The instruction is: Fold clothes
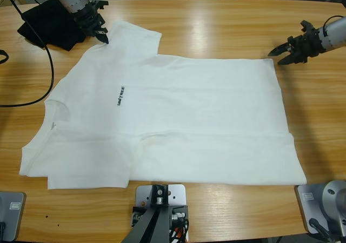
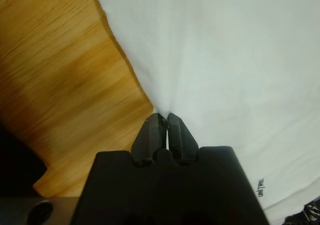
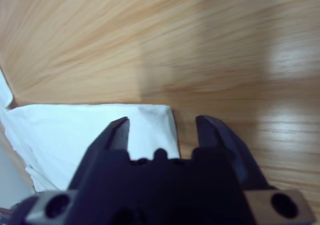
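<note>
Far left of the T-shirt (image 1: 178,119), up in the table (image 1: 227,27) corner: black garment (image 1: 46,22), bunched, partly hidden behind the left arm, so shape hard to read. A black cable (image 1: 47,70) loops past it and runs off the left edge.

Left gripper (image 1: 101,33) is down at the T-shirt's upper sleeve, near the shoulder. In the left wrist view the gripper (image 2: 164,119) has its jaws pressed together w/ white cloth puckering right at the tips, so it's pinching the shirt edge. The contact itself is tiny, hard to see how much fabric is caught.

T-shirt lies flat, spread over mid table, collar toward the left, hem toward the right, small dark chest lettering (image 1: 118,96) readable only roughly. Lower sleeve looks folded under, its edge partly hidden.

Right of the shirt: right gripper (image 1: 282,53), jaws spread, just beside the hem's upper corner, apart from cloth. Right wrist view, gripper (image 3: 161,126): that white corner sits between the spread jaws; cannot tell height above it.
</note>
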`<state>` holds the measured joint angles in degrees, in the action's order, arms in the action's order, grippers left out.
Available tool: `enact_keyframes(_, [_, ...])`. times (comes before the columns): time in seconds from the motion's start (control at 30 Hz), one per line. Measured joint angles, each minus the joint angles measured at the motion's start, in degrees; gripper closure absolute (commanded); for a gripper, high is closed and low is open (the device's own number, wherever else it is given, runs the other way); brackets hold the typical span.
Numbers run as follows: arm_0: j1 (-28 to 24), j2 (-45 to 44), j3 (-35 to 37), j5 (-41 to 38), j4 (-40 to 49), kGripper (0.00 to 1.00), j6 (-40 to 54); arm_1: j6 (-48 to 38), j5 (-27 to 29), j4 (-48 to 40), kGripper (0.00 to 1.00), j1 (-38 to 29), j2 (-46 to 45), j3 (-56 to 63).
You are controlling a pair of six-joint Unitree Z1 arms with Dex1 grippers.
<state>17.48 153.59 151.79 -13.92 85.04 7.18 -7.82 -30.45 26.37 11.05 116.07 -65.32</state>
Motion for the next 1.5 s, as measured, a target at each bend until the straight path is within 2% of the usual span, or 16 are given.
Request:
enact_keyframes(0.03, [0.0, 0.0, 0.0, 0.0, 0.0, 1.0, -0.02, 0.33, -0.57, -0.36, 0.64, 0.0, 0.09, 0.19])
enact_keyframes(0.17, [-0.01, 0.01, 0.0, -0.04, 0.0, 1.0, -0.25, 2.51, -2.78, -1.33, 0.655, 0.0, 0.9, 0.31])
enact_keyframes(0.2, [-0.01, 0.01, 0.0, -0.04, 0.0, 1.0, -0.33, 2.74, -3.0, -1.45, 0.729, 0.0, 1.08, 0.31])
enact_keyframes(0.27, [-0.01, 0.03, 0.0, -0.05, 0.0, 1.0, -0.49, 3.18, -3.24, -1.61, 0.984, 0.0, 1.4, 0.31])
enact_keyframes(0.3, [-0.01, 0.04, 0.0, -0.06, 0.0, 1.0, -0.56, 3.43, -3.37, -1.67, 1.0, 0.0, 1.51, 0.31])
enact_keyframes(0.93, [-0.07, 0.06, 0.0, -0.55, 0.08, 1.0, -0.81, 9.47, -3.62, -1.97, 1.0, -0.03, 2.4, 0.32])
enact_keyframes(1.23, [-0.08, -0.64, -0.08, -2.75, 1.1, 1.0, -2.88, 8.3, -6.75, 0.68, 1.0, -1.79, -3.4, 0.7])
enact_keyframes(1.5, [-2.48, -6.89, -10.77, -4.71, 1.25, 1.0, -3.39, 8.24, -7.19, 2.14, 1.0, -2.54, -4.93, 5.38])
